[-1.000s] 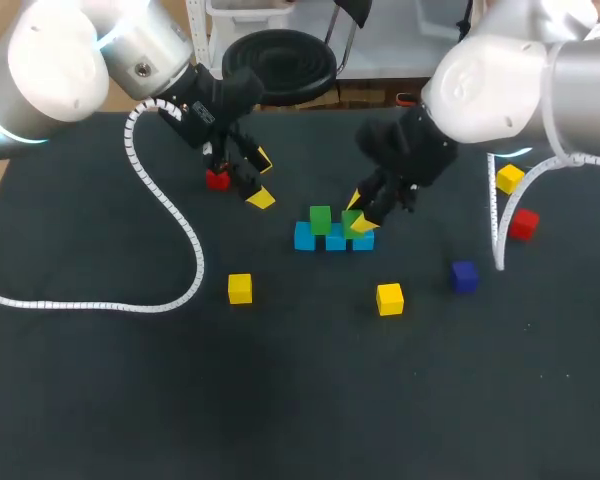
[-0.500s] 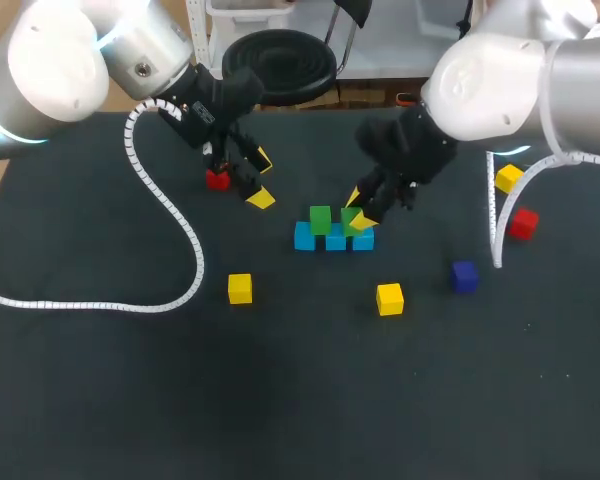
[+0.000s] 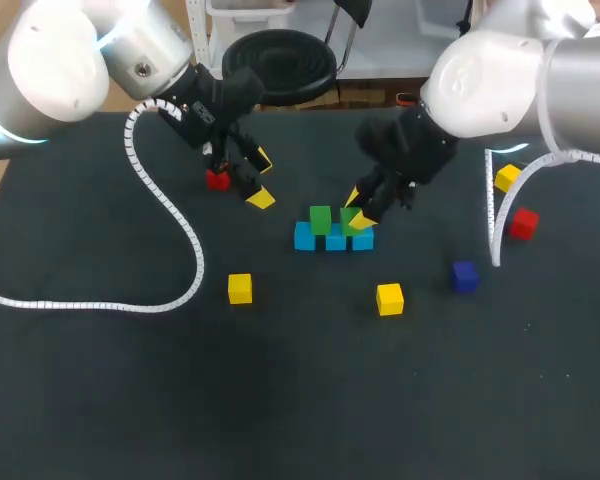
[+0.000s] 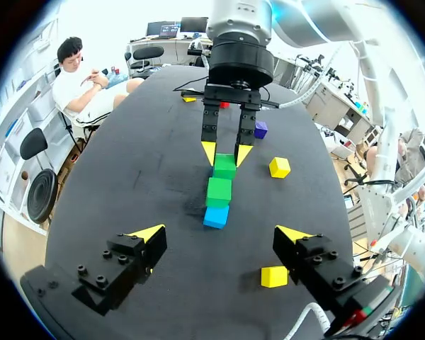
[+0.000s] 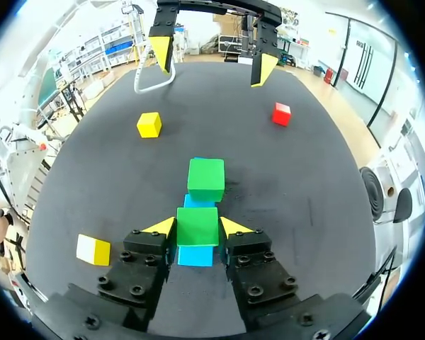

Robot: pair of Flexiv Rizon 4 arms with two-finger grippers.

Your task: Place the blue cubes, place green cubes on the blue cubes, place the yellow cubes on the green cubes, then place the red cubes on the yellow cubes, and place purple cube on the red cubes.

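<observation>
My left gripper (image 3: 262, 179) hangs open w/ nothing in it, at abt 10 o'clock from the stack. The left red cube (image 3: 217, 179) sits just beside it at 9 o'clock, untouched. The left yellow cube (image 3: 240, 288) lies at 6 o'clock from that gripper, well apart, alone on the counter (image 3: 100, 400).

Centre: three blue cubes (image 3: 304, 237) in a row with small gaps, long axis 9-to-3 in the head view. The left green cube (image 3: 320, 218) rests across the 1st & 2nd blue. The right green cube (image 3: 348, 222) sits over the 2nd & 3rd, just beside its twin.

My right gripper (image 3: 358, 210) is closed on the right green cube, one finger on its 12 o'clock face, the other on its 6 o'clock face, i.e. across the row. The right wrist view shows both tips against its sides. The cube looks level, squared w/ the row and seated on blue, so I judge the step in hand is letting go.

Yellow comes next. The middle yellow cube (image 3: 389, 298) lies at 5 o'clock from my right gripper, so my right arm is nearer to it. The purple cube (image 3: 465, 276), dark & bluish, is at 4 o'clock. The far yellow cube (image 3: 509, 178) & right red cube (image 3: 523, 224) are out toward 3 o'clock. All are small, flat-faced blocks that should pinch easily.
</observation>
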